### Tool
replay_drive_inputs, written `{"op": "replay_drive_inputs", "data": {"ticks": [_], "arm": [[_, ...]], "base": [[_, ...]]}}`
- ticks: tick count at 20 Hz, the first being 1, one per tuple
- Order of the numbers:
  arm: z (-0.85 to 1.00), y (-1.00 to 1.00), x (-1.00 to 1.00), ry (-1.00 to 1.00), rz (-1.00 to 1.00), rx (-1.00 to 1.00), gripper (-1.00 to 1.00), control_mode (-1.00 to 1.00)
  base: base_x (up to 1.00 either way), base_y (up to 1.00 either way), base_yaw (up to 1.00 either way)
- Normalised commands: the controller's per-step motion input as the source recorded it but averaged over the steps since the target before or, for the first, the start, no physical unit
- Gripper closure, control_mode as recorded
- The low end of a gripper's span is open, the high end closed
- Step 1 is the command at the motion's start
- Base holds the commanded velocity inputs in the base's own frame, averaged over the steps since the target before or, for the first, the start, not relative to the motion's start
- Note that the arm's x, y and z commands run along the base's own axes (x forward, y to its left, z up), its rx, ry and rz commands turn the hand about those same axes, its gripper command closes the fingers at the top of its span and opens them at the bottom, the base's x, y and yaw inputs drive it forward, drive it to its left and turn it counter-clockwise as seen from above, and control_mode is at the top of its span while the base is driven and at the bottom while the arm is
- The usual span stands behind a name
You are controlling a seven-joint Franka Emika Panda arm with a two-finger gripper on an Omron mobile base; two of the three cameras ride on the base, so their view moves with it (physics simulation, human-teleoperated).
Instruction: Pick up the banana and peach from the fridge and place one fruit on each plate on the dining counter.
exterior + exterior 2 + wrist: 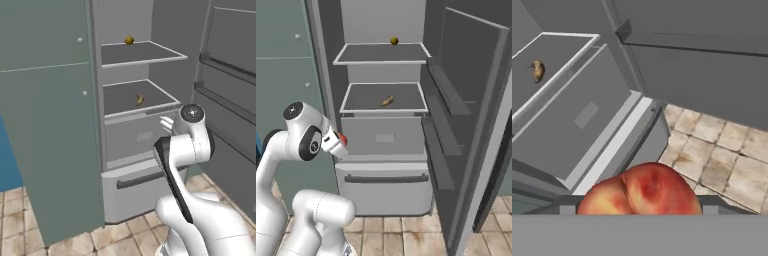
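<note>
My gripper (338,141) is shut on the peach (642,190), a round reddish-orange fruit that sits between the fingertips at the bottom of the hand view. The hand hangs in front of the open fridge (383,20), level with its middle compartment and just outside it. The banana (386,102) lies on the lower white-edged shelf (139,100), behind and above the hand, and is small at the upper left of the hand view (537,70). The plates and the dining counter are out of view.
An olive-yellow ball (129,40) rests on the upper shelf (394,41). The fridge door (471,100) stands open on the right with its racks facing in. The bottom drawer with a dark bar handle (386,178) is below the hand. A tiled floor (722,145) lies underneath.
</note>
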Motion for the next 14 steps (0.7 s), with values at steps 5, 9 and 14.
{"op": "replay_drive_inputs", "data": {"ticks": [5, 9, 14], "arm": [[0.0, 0.0, 0.0, 0.0, 0.0, 0.0, 1.0, 1.0], [0.0, 0.0, 0.0, 0.0, 0.0, 0.0, 1.0, 1.0], [0.0, 0.0, 0.0, 0.0, 0.0, 0.0, 1.0, 1.0]], "base": [[-0.91, 0.01, -0.21], [-0.87, 0.01, -0.21], [-0.83, 0.0, -0.25]]}}
